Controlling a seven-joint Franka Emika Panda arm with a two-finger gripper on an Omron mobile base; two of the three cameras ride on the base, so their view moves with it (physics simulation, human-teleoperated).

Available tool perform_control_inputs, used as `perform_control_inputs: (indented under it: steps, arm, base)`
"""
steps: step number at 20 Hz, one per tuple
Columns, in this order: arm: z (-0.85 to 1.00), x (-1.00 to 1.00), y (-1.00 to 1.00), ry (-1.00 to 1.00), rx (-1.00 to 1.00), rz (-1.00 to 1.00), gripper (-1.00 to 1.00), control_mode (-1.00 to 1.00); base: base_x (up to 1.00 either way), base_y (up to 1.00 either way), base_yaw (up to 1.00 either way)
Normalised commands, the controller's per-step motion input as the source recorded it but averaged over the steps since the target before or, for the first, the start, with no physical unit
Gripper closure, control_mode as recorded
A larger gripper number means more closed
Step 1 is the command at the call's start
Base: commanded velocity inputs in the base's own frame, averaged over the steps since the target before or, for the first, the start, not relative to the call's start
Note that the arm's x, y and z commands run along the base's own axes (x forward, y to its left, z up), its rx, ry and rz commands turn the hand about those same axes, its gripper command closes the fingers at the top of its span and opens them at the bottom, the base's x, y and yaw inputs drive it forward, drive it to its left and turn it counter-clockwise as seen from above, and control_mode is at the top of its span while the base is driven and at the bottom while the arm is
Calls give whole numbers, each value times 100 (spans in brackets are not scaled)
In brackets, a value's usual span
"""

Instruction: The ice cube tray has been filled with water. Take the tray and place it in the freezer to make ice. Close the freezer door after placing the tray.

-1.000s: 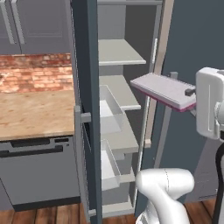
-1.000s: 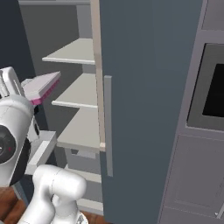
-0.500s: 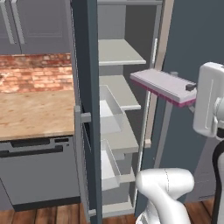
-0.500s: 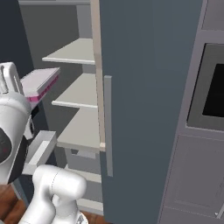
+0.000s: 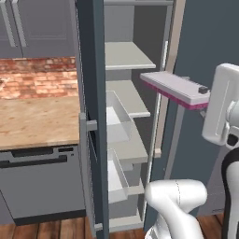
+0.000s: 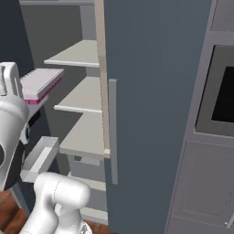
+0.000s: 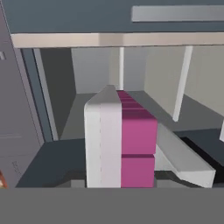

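My gripper (image 5: 202,93) is shut on the near end of the ice cube tray (image 5: 173,86), a pale slab with a magenta lower edge. The tray hangs roughly level in front of the open freezer (image 5: 126,56), at about the height of the middle shelf (image 5: 130,95), its far end pointing at the opening. From the other side the ice cube tray (image 6: 41,82) shows beside the shelves (image 6: 84,96). Seen along the hand, the ice cube tray (image 7: 120,140) stands on edge and points toward the compartment. The freezer door (image 5: 91,93) is swung wide open, edge-on to me.
Clear bins (image 5: 116,116) line the inside of the open door. The neighbouring door (image 6: 155,91) is closed, its handle (image 6: 113,132) close to the arm. A wooden counter (image 5: 37,121) over a dishwasher (image 5: 37,186) lies to the left, a wall oven (image 6: 224,91) to the right.
The tray has levelled out and risen slightly in front of the opening. The grip on it is unchanged.
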Motion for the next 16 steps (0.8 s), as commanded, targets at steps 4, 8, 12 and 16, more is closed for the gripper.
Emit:
perform_control_inputs:
  steps: [4, 8, 12, 16]
  arm:
    - [0, 0, 17, 0, 0, -1, 100, -100]
    - [4, 0, 20, -1, 0, 0, 100, -100]
    - [12, 0, 8, -6, 0, 0, 100, -100]
    - [17, 0, 2, -6, 0, 0, 100, -100]
  base:
    - [0, 0, 0]
    - [0, 0, 0]
    - [0, 0, 0]
    - [0, 0, 0]
